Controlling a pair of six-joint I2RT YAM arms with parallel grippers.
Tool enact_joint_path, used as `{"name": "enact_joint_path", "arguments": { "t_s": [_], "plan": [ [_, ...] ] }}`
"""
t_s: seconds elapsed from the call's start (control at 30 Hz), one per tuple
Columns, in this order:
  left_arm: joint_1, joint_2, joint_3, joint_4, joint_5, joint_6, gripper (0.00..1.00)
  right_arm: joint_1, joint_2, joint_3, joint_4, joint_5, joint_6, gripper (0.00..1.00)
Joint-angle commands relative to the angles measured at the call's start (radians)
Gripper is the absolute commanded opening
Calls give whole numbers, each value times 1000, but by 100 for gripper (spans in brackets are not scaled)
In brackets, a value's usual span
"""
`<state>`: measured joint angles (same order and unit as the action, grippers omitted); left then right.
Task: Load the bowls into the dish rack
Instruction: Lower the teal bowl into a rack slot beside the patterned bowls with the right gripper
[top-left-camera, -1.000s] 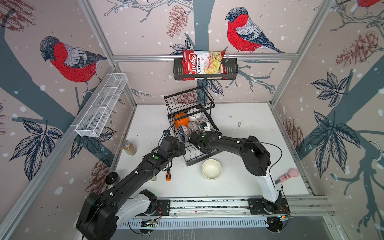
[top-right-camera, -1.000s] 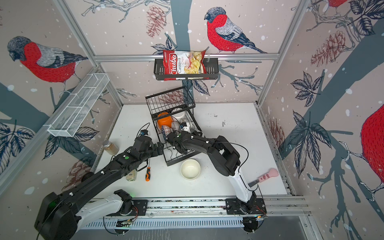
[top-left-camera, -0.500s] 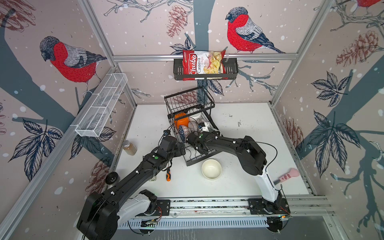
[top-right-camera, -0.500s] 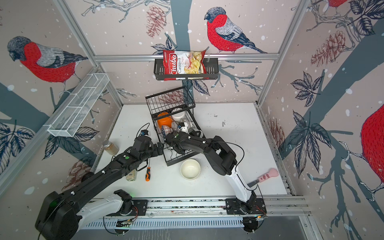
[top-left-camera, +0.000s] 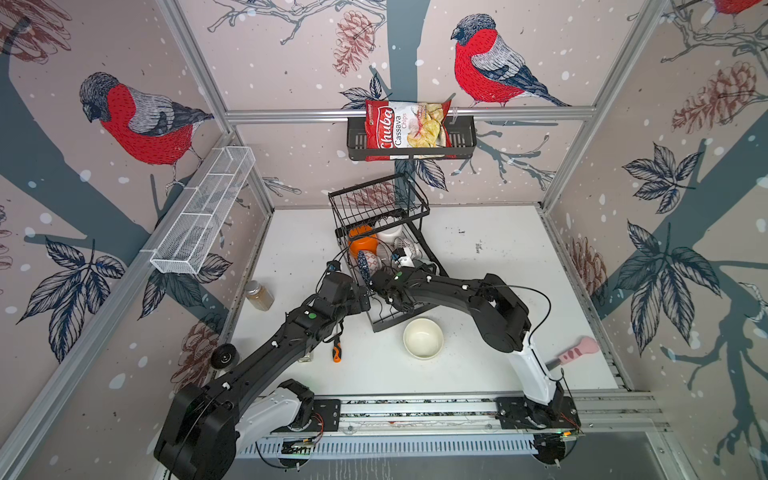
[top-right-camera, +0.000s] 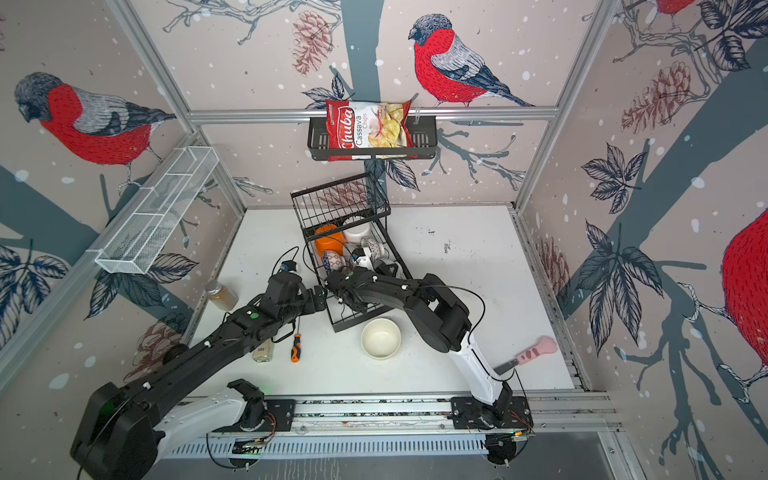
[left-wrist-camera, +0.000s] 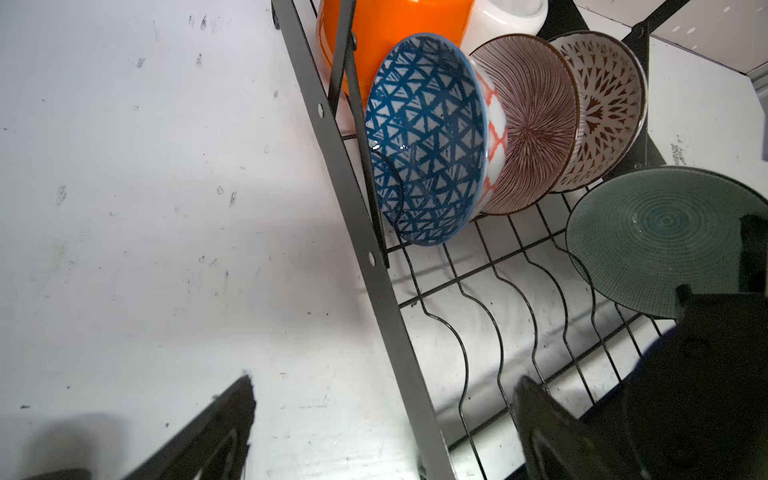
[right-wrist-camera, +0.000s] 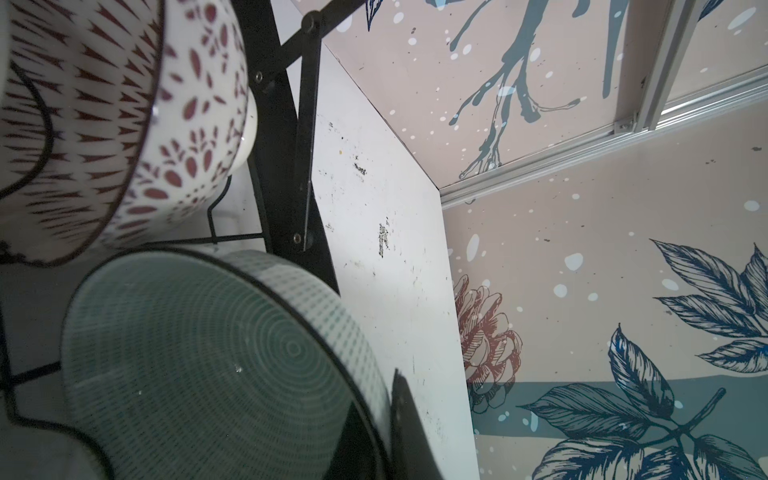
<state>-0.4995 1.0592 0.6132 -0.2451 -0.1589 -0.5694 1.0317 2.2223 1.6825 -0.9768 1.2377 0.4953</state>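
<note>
Right claw (top-left-camera: 397, 301) is clenched on the rim of the pale teal bowl (left-wrist-camera: 648, 241). Bowl stands on edge inside the dish rack (left-wrist-camera: 374, 257), with free wavy dividers just below; contact with the wires unclear. Blue geometric bowl (left-wrist-camera: 424, 137) and its row sit toward the rack's far end. Left claw (left-wrist-camera: 382, 432) is released and empty, straddling the rack's side rail. Cream bowl (top-left-camera: 423, 341) sits on the worktop (left-wrist-camera: 145, 208) just off the rack's near end, likely nearer the right arm.

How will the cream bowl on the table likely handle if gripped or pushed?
The cream bowl looks like glazed ceramic: probably stiff, slick, breakable. It stands upright, mouth up, on the table, so a push should slide it, not roll it. Its thick-looking rim hints at some weight.
</note>
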Motion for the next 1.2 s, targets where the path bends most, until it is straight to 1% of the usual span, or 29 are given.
{"name": "enact_joint_path", "arguments": {
  "t_s": [0.0,0.57,0.9,1.03,1.1,1.17],
  "plan": [
    [2,0,-3,38,2,11,96,1,20,-1,13,-106,-10,1],
    [4,4,-7,46,22,9,96,13,21,7,22,-164,-1,17],
    [4,-8,-1,32,16,10,96,11,18,17,39,-175,-6,32],
    [5,-11,2,28,17,11,96,11,15,23,42,-172,-9,36],
    [4,-11,2,26,16,11,96,10,11,27,42,-169,-10,40],
    [5,-11,3,26,16,11,96,8,8,31,43,-168,-12,42]
  ]
}}
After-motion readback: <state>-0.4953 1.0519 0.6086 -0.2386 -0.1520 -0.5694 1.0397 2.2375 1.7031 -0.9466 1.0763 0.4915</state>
